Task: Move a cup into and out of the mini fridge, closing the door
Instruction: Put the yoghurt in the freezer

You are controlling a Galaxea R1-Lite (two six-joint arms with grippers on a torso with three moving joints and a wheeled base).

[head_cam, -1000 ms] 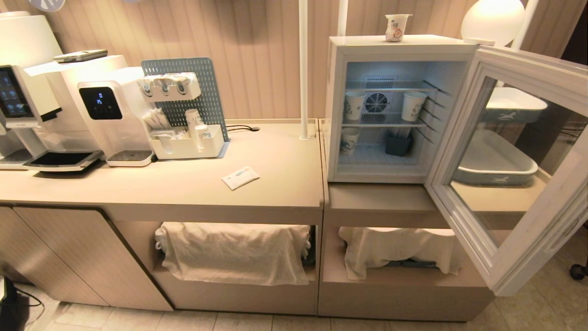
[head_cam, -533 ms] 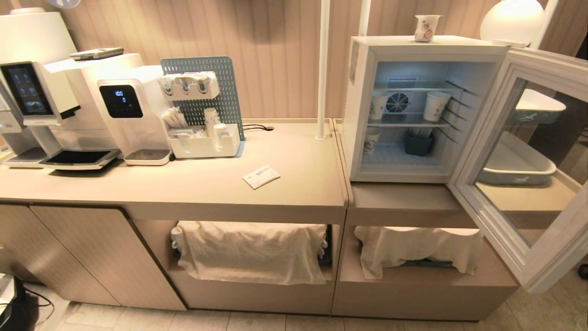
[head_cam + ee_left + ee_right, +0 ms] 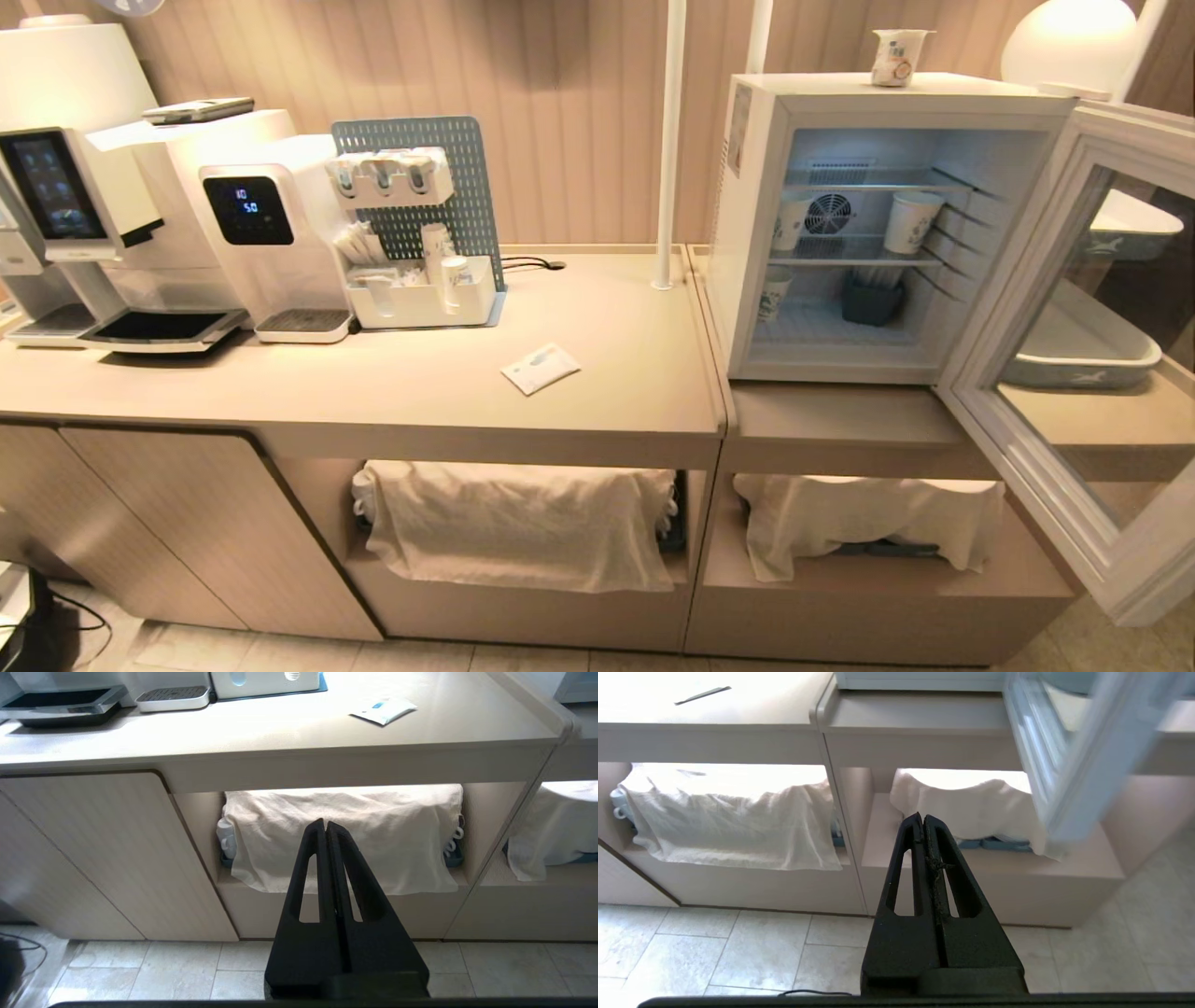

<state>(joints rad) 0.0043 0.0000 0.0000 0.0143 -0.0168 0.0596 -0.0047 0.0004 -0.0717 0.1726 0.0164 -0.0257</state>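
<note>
The white cup (image 3: 900,56) with an orange picture stands upright on top of the mini fridge (image 3: 756,233), near its back edge. The fridge sits on the right counter section with its door (image 3: 1046,448) swung wide open toward the right. Inside, taller patterned paper cups (image 3: 910,222) stand on wire shelves beside a round fan. Neither arm shows in the head view. My left gripper (image 3: 325,823) hangs shut and empty below counter height, facing the left cubby. My right gripper (image 3: 922,817) is shut and empty too, facing the right cubby, with the door's lower corner (image 3: 1069,812) just beside it.
Coffee machines (image 3: 233,233) and a pegboard organiser (image 3: 420,271) line the back left of the counter (image 3: 373,383). A small packet (image 3: 540,368) lies near its middle. A white pole (image 3: 668,140) rises beside the fridge. Cloth-draped bins (image 3: 513,523) fill the cubbies below. Trays (image 3: 1074,355) sit behind the open door.
The whole scene has slid rightward in the head view, so the camera has turned or driven left. Nothing on the counter or fridge has moved.
</note>
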